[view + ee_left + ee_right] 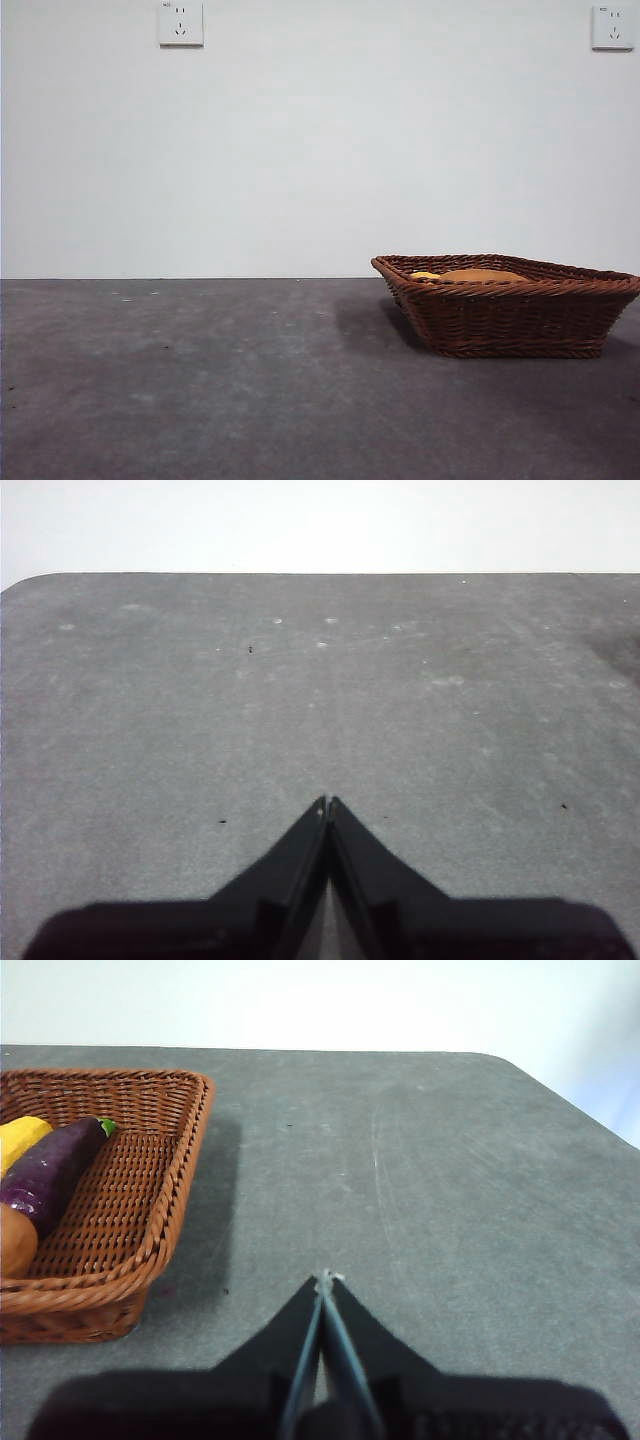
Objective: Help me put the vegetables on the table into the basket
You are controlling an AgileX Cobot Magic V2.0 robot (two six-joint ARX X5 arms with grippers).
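Observation:
The brown wicker basket (508, 305) stands on the dark grey table (200, 380) at the right. The potato (482, 275) and the corn cob (425, 275) peek over its rim. In the right wrist view the basket (150, 1210) holds the purple eggplant (50, 1172), the yellow corn cob (18, 1138) and the potato (15, 1242). My right gripper (325, 1280) is shut and empty, above bare table beside the basket. My left gripper (327, 802) is shut and empty over bare table, away from the basket.
A white wall with two power sockets (180, 24) stands behind the table. The table's far edge and rounded corner show in the right wrist view (500, 1058) and the left wrist view (30, 580).

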